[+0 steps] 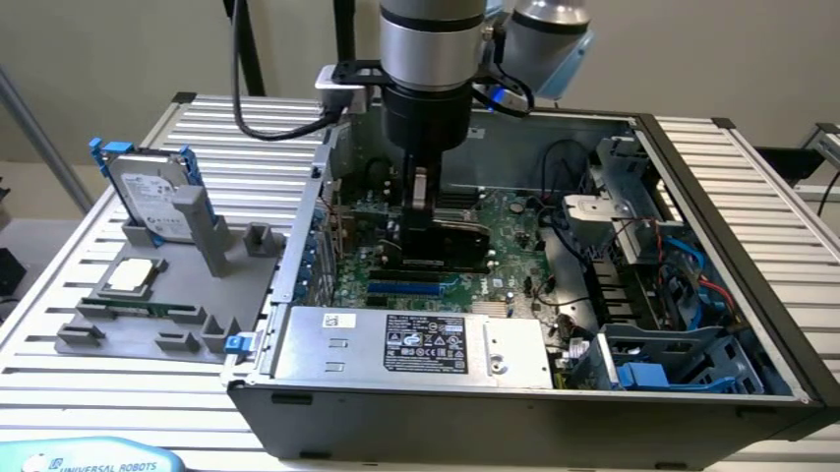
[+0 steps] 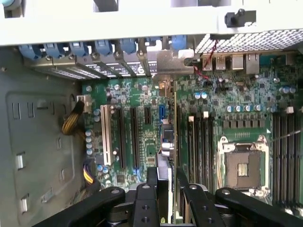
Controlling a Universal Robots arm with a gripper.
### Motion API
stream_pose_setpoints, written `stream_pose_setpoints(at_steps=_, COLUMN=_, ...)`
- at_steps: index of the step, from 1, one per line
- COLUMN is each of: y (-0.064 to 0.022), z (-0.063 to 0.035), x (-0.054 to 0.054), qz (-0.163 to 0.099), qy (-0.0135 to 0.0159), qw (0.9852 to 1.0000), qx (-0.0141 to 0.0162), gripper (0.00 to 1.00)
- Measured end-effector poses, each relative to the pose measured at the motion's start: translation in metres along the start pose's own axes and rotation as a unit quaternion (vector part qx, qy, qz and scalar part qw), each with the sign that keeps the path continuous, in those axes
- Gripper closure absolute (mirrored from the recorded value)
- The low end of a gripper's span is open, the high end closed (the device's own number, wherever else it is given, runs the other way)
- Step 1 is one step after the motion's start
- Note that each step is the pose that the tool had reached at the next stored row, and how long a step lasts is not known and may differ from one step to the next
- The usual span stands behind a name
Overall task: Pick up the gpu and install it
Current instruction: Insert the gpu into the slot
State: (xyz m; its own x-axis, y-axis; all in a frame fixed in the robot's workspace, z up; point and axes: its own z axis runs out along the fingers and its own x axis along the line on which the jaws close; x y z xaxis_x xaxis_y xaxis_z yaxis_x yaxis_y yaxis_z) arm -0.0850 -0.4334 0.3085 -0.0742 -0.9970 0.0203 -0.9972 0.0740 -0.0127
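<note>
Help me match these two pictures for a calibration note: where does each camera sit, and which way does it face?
Exterior view: off the arm, above the open grey computer case, looking down into it; the silver arm and gripper show.
Wrist view: on the wrist, looking straight down at the green motherboard; black fingers clamp the thin flat gpu.
Shared: motherboard, gpu, gripper.

Open PC case (image 1: 735, 246) sitting on slatted bench (image 1: 236, 128), motherboard (image 1: 506, 231) lying inside, power supply (image 1: 413, 344) sitting at near edge. Grey holder tray (image 1: 151, 305) lying off to exterior view's left, silver hard drive with blue rails (image 1: 148, 192) standing upright in it, CPU chip (image 1: 132, 276) lying flat nearby. Empty CPU socket (image 2: 242, 168) showing on the board.
</note>
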Motion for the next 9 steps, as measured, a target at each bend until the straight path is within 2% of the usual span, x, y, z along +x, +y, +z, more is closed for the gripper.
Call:
stream_pose_setpoints(at_steps=5, y=0.0023, z=0.0081, x=0.009, qz=-0.005, qy=-0.0067, qw=1.0000, qx=0.0005, gripper=0.74)
stream_pose_setpoints(at_steps=9, y=0.0030, z=0.0148, x=0.011, qz=-0.010, qy=-0.0117, qw=0.9999, qx=0.0009, gripper=0.74)
